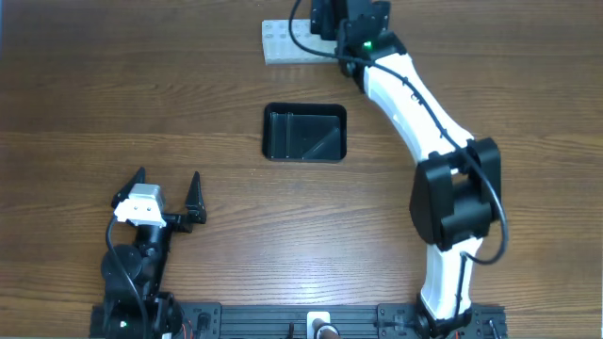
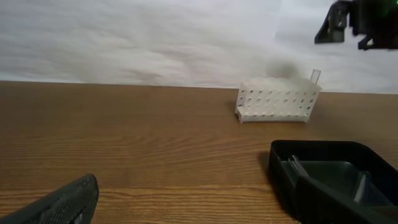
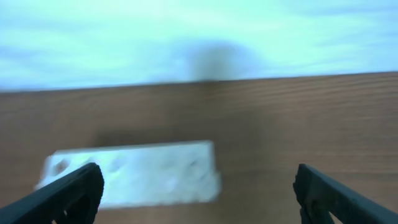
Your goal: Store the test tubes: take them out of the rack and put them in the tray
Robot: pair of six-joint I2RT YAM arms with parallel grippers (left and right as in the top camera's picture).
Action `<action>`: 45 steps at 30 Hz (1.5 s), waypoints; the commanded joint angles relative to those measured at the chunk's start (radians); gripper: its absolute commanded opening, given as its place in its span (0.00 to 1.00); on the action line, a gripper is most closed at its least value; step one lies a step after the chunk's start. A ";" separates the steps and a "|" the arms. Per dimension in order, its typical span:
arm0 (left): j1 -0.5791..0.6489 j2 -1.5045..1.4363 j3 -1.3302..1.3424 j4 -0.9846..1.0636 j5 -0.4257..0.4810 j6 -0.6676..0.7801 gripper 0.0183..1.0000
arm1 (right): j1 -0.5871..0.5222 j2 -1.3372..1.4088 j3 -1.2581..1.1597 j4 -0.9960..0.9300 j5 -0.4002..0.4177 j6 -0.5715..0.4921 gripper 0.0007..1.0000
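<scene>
The white test tube rack [image 1: 283,42] stands at the far edge of the table, and in the left wrist view [image 2: 277,99] one clear tube [image 2: 315,76] sticks up from its right end. A black tray [image 1: 304,132] lies nearer the middle of the table, with what look like clear tubes [image 2: 292,167] lying inside it. My right gripper [image 1: 341,26] hovers above the rack's right end, open and holding nothing; its own view shows the rack [image 3: 134,174] below, between the spread fingers [image 3: 68,193]. My left gripper [image 1: 165,188] rests open near the front left, far from both.
Bare wooden table surrounds the tray [image 2: 336,177] and the rack. A pale wall rises just behind the rack at the far edge. The right arm [image 1: 415,104] stretches diagonally across the right half of the table.
</scene>
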 commanded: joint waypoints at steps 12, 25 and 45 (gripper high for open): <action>0.003 -0.006 -0.005 -0.003 0.017 -0.014 1.00 | 0.003 0.143 0.003 0.110 -0.029 -0.060 0.88; 0.003 -0.006 -0.005 -0.002 0.017 -0.014 1.00 | 0.005 0.168 0.003 0.117 -0.029 -0.067 0.53; 0.003 -0.006 -0.005 -0.002 0.017 -0.014 1.00 | 0.024 0.168 0.003 0.147 -0.029 -0.066 0.13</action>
